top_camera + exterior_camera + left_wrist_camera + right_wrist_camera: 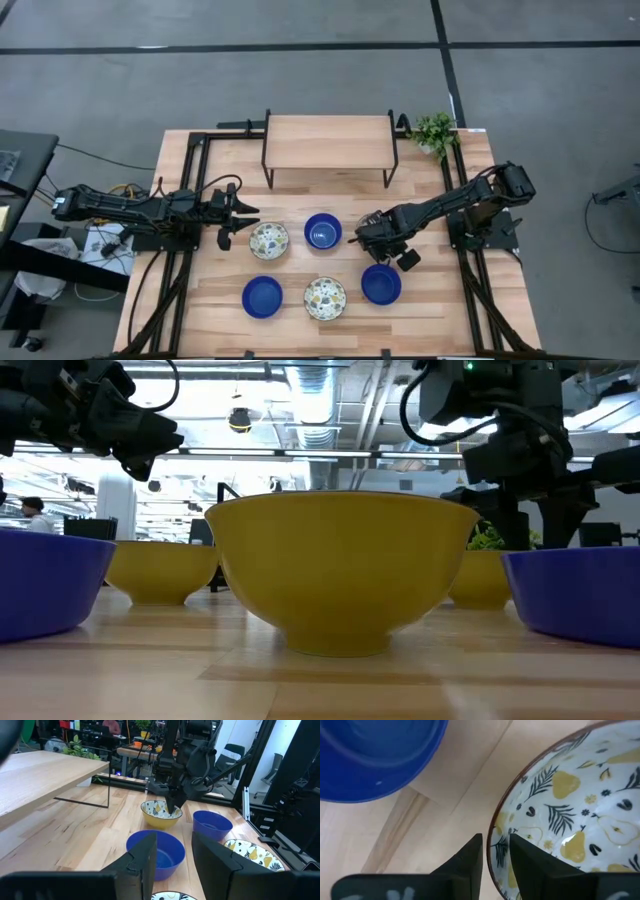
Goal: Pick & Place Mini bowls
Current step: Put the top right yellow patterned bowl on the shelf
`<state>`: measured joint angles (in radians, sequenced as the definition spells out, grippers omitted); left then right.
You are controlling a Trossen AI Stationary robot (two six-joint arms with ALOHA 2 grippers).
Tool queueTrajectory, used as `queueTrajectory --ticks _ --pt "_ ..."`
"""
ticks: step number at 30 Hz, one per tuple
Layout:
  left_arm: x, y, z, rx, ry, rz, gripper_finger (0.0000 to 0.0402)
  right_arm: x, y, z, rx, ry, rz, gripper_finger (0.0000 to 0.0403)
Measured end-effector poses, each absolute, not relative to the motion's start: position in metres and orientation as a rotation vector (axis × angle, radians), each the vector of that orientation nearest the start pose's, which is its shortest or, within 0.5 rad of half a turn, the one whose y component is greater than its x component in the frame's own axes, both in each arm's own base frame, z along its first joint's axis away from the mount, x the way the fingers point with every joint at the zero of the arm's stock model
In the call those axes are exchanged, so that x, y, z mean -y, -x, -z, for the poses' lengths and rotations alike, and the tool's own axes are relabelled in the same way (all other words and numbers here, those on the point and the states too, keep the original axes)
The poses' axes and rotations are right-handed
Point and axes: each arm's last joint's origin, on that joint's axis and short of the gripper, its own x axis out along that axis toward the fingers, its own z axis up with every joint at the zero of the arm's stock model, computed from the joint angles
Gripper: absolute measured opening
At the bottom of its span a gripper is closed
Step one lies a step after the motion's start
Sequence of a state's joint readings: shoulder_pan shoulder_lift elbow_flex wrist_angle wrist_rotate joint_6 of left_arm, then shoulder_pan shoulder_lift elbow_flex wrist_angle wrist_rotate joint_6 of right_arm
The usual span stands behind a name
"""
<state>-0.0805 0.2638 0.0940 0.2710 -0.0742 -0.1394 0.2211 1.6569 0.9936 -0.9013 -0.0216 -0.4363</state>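
Several mini bowls sit on the wooden table. A patterned bowl [268,240] lies just in front of my left gripper [243,213], which is open and empty. A blue bowl [322,231] sits at the centre. Near the front edge are a blue bowl [262,296], a patterned bowl [325,298] and a blue bowl [381,284]. My right gripper [362,237] hangs over another patterned bowl [570,820], largely hidden from above. Its fingers [470,860] stand close together astride that bowl's rim, one outside and one inside, with slim gaps showing.
A wooden shelf riser [328,140] on black legs stands at the back of the table, with a small potted plant [435,130] at the back right corner. Black rails run along both table sides. A person [112,726] is in the room beyond.
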Motion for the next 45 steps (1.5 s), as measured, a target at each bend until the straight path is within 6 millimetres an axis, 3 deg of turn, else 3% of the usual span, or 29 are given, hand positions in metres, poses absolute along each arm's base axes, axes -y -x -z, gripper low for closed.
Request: queueTrajectory --ticks 7,14,23,32,45 --pt "0.007 -0.113 -0.2 0.1 0.147 0.014 0.0122 -0.06 -0.267 -0.166 -1.503 0.481 -0.477 0.0065" --pt "0.007 -0.113 -0.2 0.101 0.147 0.013 0.0122 -0.059 -0.27 -0.17 -1.475 0.524 -0.428 0.001" --pt "0.007 -0.113 -0.2 0.1 0.147 0.013 0.0122 -0.06 -0.278 -0.184 -1.492 0.466 -0.348 0.0005" --pt "0.007 -0.113 -0.2 0.1 0.147 0.013 0.0122 -0.066 -0.299 -0.237 -1.404 0.384 -0.351 0.0002" --pt "0.007 -0.113 -0.2 0.1 0.147 0.013 0.0122 -0.078 -0.315 -0.343 -1.098 0.145 -0.646 0.0001"
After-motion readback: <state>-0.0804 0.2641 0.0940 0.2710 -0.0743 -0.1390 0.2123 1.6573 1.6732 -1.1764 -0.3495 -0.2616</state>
